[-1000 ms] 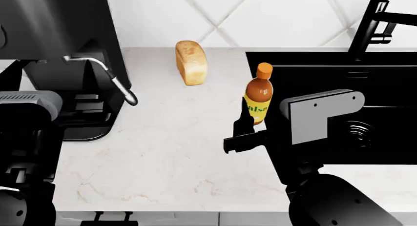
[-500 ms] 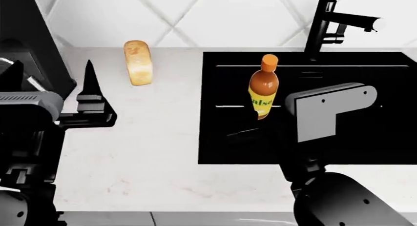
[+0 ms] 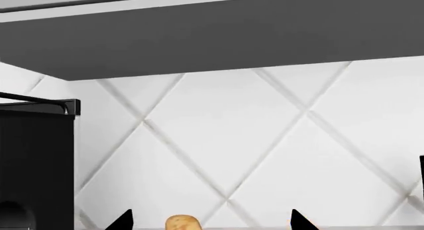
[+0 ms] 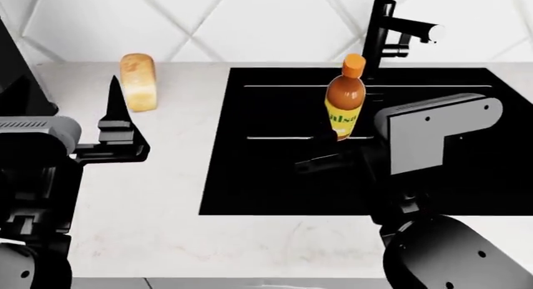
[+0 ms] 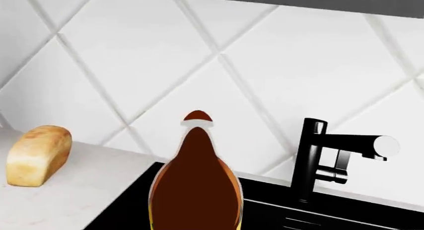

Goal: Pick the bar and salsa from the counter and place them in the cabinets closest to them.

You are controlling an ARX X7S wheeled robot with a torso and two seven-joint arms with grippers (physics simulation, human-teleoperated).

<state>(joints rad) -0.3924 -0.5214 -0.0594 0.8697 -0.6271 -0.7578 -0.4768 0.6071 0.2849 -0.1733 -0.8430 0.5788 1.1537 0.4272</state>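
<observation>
The salsa [image 4: 346,95] stands upright in the right pincer [image 4: 321,153], a little right of the middle of the head frame, with its orange cap toward the top. It is seen over the black sink [image 4: 249,176], not resting on the surface [image 4: 166,201]. The right pincer seems clamped on the lower part of the bottle, but its dark fingers melt into the sink, so this is my judgement only. The long axis of the bottle is vertical, and the cabinet must lie above and behind it.

The left pincer [image 4: 117,130] hovers at the left of the head frame, apart and empty, its tips pointing toward the bread loaf [image 4: 138,82].

The right wrist view shows the salsa [image 5: 195,180] very close, bottom middle of the frame, with the faucet [image 5: 324,155] to the right. The left wrist view shows a dark cabinet underside [image 3: 212,36] across the top of the frame, which the head view does not reach. The bar is in no view.
</observation>
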